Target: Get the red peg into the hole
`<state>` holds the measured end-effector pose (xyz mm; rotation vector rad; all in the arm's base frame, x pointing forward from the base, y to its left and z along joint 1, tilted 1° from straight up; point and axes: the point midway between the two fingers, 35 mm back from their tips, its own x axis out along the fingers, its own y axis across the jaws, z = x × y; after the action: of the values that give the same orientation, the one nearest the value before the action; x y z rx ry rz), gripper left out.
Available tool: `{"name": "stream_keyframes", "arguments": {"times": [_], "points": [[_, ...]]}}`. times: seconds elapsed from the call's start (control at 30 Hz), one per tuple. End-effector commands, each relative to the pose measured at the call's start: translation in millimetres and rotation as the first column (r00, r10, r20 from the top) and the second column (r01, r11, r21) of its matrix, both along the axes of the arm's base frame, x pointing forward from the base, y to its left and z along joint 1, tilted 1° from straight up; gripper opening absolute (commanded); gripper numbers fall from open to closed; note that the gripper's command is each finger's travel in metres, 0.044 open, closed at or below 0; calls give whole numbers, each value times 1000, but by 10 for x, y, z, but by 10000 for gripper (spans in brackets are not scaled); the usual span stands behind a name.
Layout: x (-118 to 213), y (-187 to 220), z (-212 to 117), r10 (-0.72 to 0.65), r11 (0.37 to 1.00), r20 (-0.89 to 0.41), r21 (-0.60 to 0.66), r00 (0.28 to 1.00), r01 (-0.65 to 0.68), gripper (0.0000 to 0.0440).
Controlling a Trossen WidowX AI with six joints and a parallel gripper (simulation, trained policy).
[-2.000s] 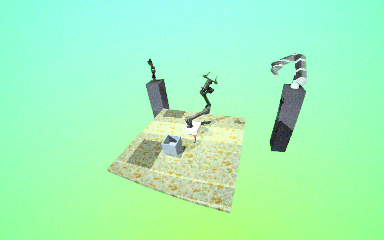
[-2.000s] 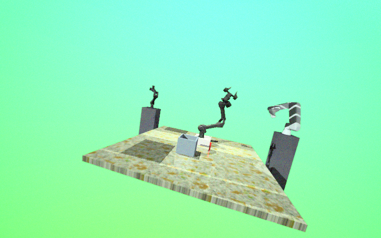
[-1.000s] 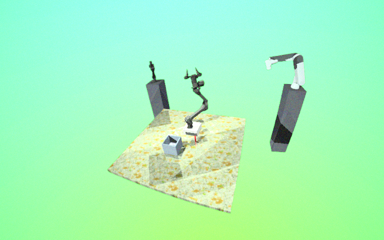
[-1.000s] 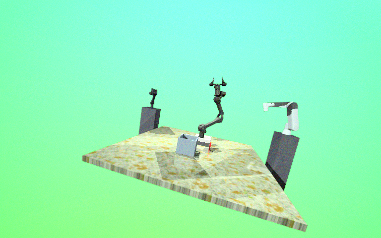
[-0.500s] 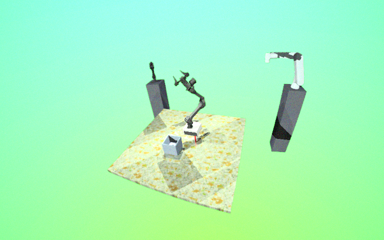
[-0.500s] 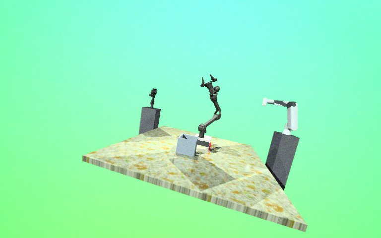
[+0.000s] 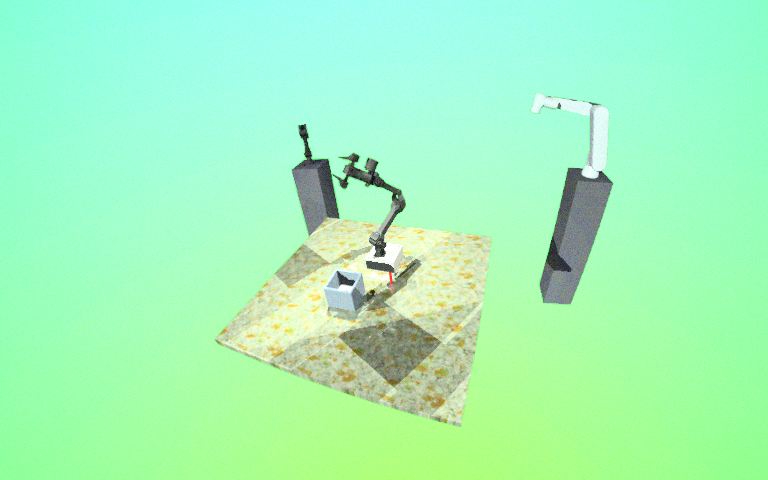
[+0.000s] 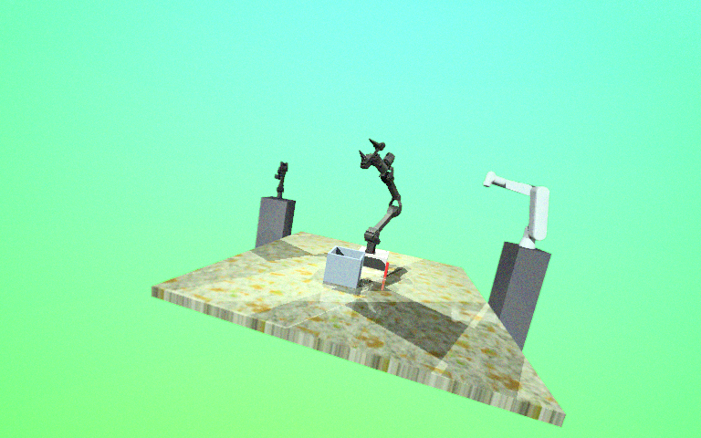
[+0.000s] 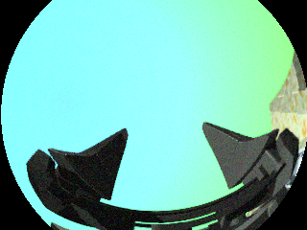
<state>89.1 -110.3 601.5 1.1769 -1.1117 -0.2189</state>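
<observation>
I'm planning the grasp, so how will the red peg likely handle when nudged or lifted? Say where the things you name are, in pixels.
The red peg (image 7: 390,281) (image 8: 385,275) looks thin and straight, so probably stiff. It stands upright, tall for its width, so a sideways nudge would likely tip it. Its slimness suggests it is light.

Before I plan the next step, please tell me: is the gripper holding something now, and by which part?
Nothing is held: the black gripper is open, and the thin red peg stands outside it.

Speckled, stone-like tabletop
</observation>
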Motion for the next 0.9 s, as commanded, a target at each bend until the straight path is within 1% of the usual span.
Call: {"name": "stream_keyframes", "arguments": {"times": [0.0, 0.17, 0.37, 0.63, 0.87], "points": [[221, -85, -136, 71, 995, -35, 76, 997, -69, 440], [526, -136, -373, 190, 964, -72, 200, 979, -173, 440], [873, -114, -679, 332, 895, -100, 349, 938, -280, 440], [1276, 33, -1099, 501, 760, -114, 532, 858, -374, 440], [1559, 249, -1468, 626, 619, -110, 673, 772, -405, 440]]}}
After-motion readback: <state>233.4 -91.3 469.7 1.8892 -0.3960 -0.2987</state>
